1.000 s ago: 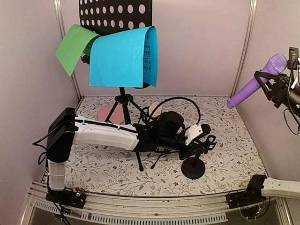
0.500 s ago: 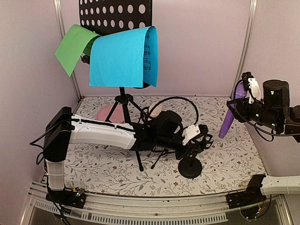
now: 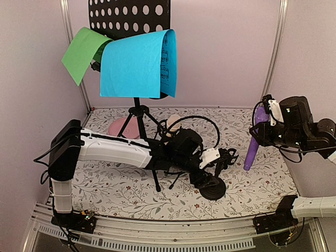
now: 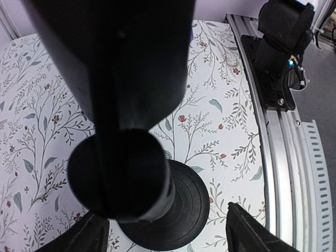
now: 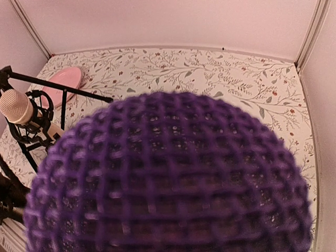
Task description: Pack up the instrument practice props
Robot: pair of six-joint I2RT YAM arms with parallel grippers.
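**L gripper** [image 4: 173, 235]: jaws are set wide. The two black fingers [image 4: 97, 237] are seen at either side of the mic support [image 4: 168, 210], and no contact with it can be made out. The support is matte black plastic, a smooth round post on a flat disc base w/ fine concentric rings. It stands on the floral mat [image 4: 220, 105] near the front edge. To its right, the ribbed aluminium rail [image 4: 286, 168] and the R arm base [image 4: 286, 37] limit the room.

**R gripper** [image 3: 261, 126]: it is closed on the purple microphone [image 3: 251, 152] near the head. The mic is held nearly upright w/ the smooth handle pointing down. Whether the tip touches the mat cannot be told. The R wrist view is filled by the woven mesh head.

**Surroundings:**
- The beige microphone [image 5: 16, 105] is seated in a black cradle [image 5: 32, 128] at mid-mat.
- A pink plate [image 3: 119, 127] lies flat behind the tripod [image 3: 139, 118].
- The black perforated music rack [image 3: 128, 16] is mounted on the tripod.
- A blue sheet [image 3: 137, 63] and a green sheet [image 3: 81, 52] are draped over the rack's lip.
- Open mat is found at right-rear, bounded by plain walls.
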